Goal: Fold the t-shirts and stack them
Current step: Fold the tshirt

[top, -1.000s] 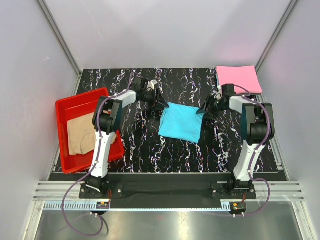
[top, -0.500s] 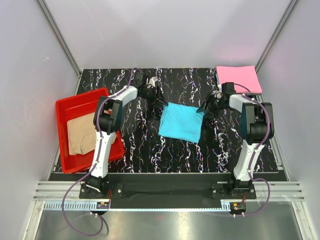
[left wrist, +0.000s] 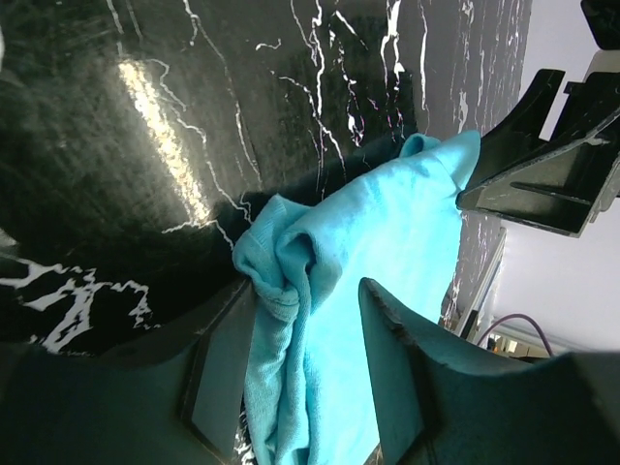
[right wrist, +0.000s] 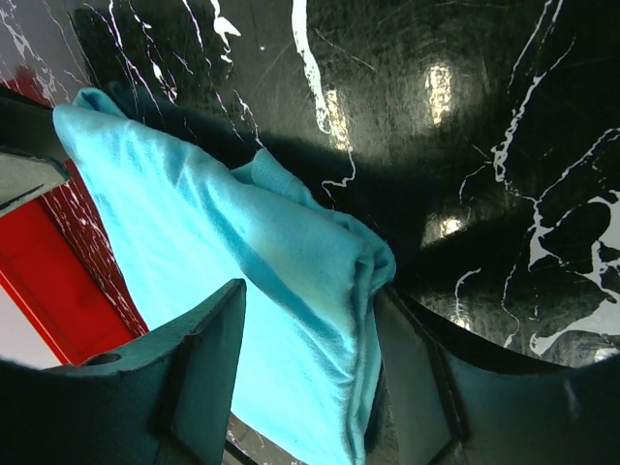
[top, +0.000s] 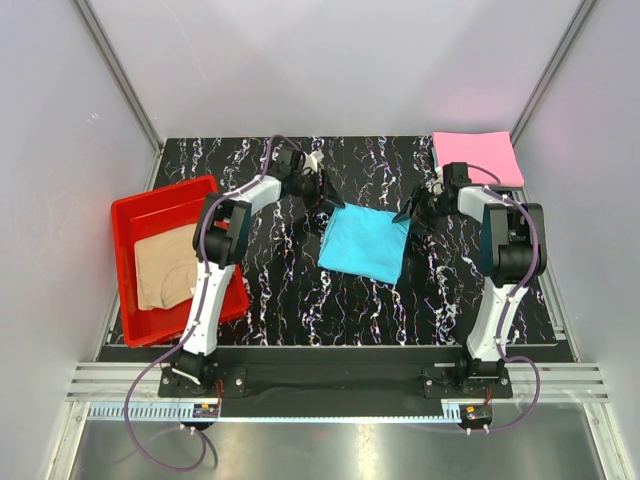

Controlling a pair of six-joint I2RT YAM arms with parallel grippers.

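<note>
**While Both Grippers Straddle the Blue Shirt: Scene Status**

Where the overhead camera looks down, the blue shirt (top: 362,243) lies folded near the middle of the black marbled table (top: 300,295). The left gripper (top: 322,192) sits at the shirt's far-left corner. The right gripper (top: 412,213) sits at its far-right corner. The pink shirt (top: 477,158) lies folded flat at the far-right corner of the table, just beyond the right arm's wrist and apart from the blue shirt. The red tray (top: 160,192) rests at the left edge, well apart from the blue shirt. The tan shirt (top: 165,268) lies rumpled inside it. The left arm's elbow crosses above the tray's right side and hides part of it.

Left wrist camera: the jaws stand apart. A bunched corner of the blue shirt lies between them and rests against one jaw. The cloth is loose, not pinched. The right gripper shows beyond the shirt's opposite corner.

Right wrist camera: the jaws stand apart. A folded corner of the blue shirt lies between them and touches one jaw, unclamped. Beyond the shirt, the red tray shows at the left edge of the view.
</note>
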